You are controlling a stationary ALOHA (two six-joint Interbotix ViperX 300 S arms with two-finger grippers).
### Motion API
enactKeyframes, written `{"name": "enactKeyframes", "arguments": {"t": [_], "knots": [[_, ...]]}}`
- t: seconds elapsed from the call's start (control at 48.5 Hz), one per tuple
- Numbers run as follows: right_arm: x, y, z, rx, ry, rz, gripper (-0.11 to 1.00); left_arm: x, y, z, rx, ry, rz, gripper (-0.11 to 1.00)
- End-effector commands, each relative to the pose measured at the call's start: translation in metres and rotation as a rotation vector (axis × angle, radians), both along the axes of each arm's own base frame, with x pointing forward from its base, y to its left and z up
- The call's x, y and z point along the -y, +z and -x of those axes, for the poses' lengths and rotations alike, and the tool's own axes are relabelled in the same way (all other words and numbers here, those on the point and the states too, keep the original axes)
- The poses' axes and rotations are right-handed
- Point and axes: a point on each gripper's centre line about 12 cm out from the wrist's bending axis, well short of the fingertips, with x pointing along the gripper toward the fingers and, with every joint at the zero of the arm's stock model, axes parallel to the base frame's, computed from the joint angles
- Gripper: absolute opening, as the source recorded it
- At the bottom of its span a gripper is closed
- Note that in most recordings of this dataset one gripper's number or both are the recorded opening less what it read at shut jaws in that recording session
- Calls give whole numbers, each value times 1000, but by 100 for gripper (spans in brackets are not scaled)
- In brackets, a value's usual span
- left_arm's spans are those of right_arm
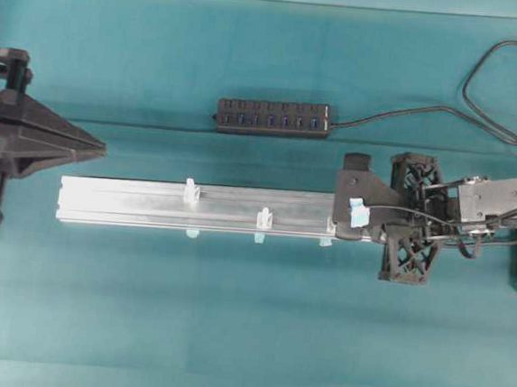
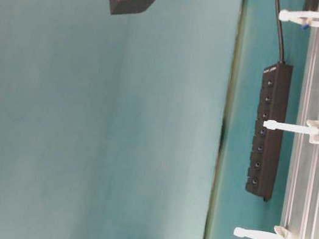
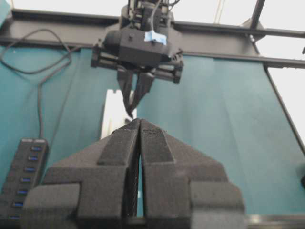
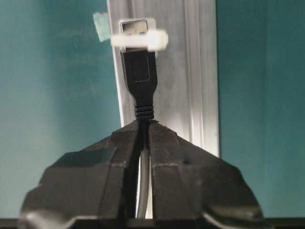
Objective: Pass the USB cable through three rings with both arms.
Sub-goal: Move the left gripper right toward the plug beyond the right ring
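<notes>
On the teal cloth tabletop (image 1: 140, 310), the right gripper (image 4: 143, 126) jaws clamp the thin black USB cable (image 4: 142, 86), plug tip entering the first translucent-white plastic ring (image 4: 140, 40) lengthwise along the silver aluminium rail (image 4: 190, 86), while the left gripper (image 3: 139, 131), jaws closed empty, waits far left.

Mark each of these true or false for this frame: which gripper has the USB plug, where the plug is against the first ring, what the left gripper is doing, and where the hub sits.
1. The right gripper is shut on the USB cable just behind its plug. True.
2. The plug's metal tip is at the nearest ring of the three rings. True.
3. The left gripper is open and holding the cable. False: its jaws are shut and empty, off the rail's left end.
4. The multi-port hub rests on top of the rail. False: it lies on the cloth beside it.
5. The cable has already passed the middle ring. False: that ring stands empty.
</notes>
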Motion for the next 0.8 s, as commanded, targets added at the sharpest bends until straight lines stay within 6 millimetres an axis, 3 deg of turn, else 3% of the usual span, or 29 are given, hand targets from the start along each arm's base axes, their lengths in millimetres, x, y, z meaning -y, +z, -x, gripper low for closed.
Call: {"name": "enactKeyframes", "arguments": {"t": [0.0, 0.515, 0.783], "knots": [[2, 1, -3, 18, -5, -3, -8, 0, 7, -7, 12, 0, 0, 2], [7, -4, -11, 86, -23, -20, -8, -6, -26, -55, -150, 17, 7, 2], [5, -7, -9, 119, -30, -40, -8, -12, -47, -90, -239, 67, 148, 2]]}}
